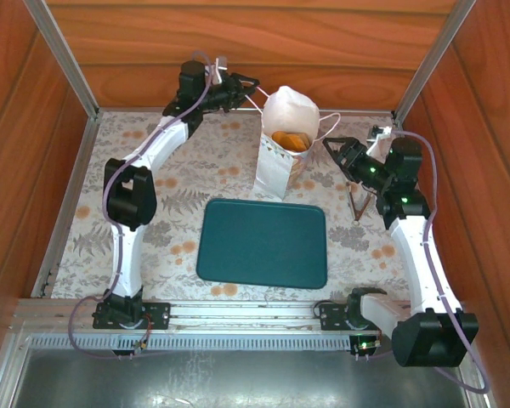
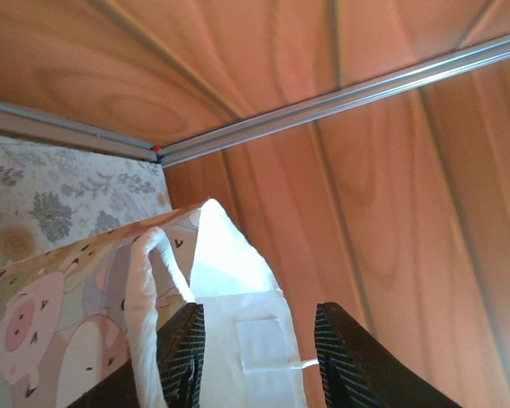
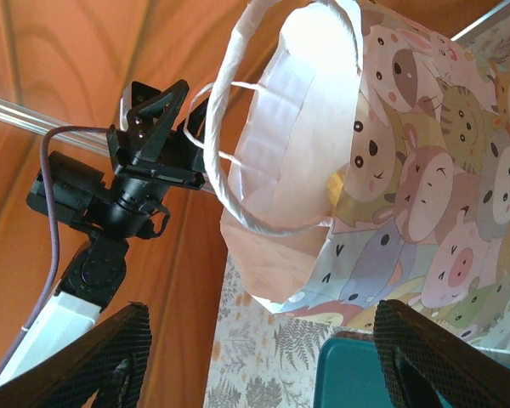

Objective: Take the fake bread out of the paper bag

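white paper bag (image 1: pixel 274 166) bears pastel cartoon animals; fake bread (image 1: pixel 289 140) golden-brown, tray (image 1: pixel 263 242) teal.

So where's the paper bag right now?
In the top view, the bag stands just behind the teal tray, between the left gripper and the right gripper.

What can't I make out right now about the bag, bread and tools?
- Fake bread count: top view, paper bag walls hide most.
- Left tool contact with the bag: left wrist view, bottom edge crops it.
- Thin brown item right of the bag: top view, too small.
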Available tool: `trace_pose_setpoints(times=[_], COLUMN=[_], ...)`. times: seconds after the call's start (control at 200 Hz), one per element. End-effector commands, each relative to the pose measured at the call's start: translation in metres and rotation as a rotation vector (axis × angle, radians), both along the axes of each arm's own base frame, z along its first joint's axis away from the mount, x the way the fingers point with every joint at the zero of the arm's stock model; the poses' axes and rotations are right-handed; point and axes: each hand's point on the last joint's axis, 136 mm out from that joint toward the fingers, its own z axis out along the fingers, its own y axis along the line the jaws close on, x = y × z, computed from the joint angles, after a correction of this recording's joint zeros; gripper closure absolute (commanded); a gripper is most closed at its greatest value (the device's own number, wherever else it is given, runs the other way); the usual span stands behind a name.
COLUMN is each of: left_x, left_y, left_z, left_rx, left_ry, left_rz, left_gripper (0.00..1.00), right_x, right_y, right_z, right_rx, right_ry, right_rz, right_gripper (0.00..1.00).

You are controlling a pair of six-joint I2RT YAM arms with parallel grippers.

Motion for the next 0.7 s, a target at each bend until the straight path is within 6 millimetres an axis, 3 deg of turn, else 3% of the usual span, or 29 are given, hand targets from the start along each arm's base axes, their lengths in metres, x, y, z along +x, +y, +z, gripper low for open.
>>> trace_pose_setpoints(times=[0.0,0.15,0.505,0.58,0.695], left_x=[-0.004,-0.002,0.002,0.002,0.002], left_y=[-0.01,-0.012,-0.014,-0.015,-0.015], left_z=[0.015,0.02,0.034,0.039,0.048], left_rx=[-0.039,-0.055,-0.082,-0.091,-0.102], left_ry=[-0.006,-0.002,-0.012,-0.019,-0.037], left_rz=[-0.044,-0.054,-0.049,-0.057,-0.063], left_gripper=[0.64,0.68,0.87,0.88,0.91], right_x=[0.006,0.018,0.05,0.058,0.068], right_y=[0.004,0.004,-0.003,-0.002,0.001], right_z=[0.021,0.024,0.037,0.038,0.04], right_rx=[0.013,0.01,-0.016,-0.015,-0.01], right_ry=[-0.043,-0.033,-0.032,-0.023,-0.005], right_rz=[0.013,0.016,-0.046,-0.042,-0.019], right_gripper=[0.25,0.25,0.25,0.29,0.46])
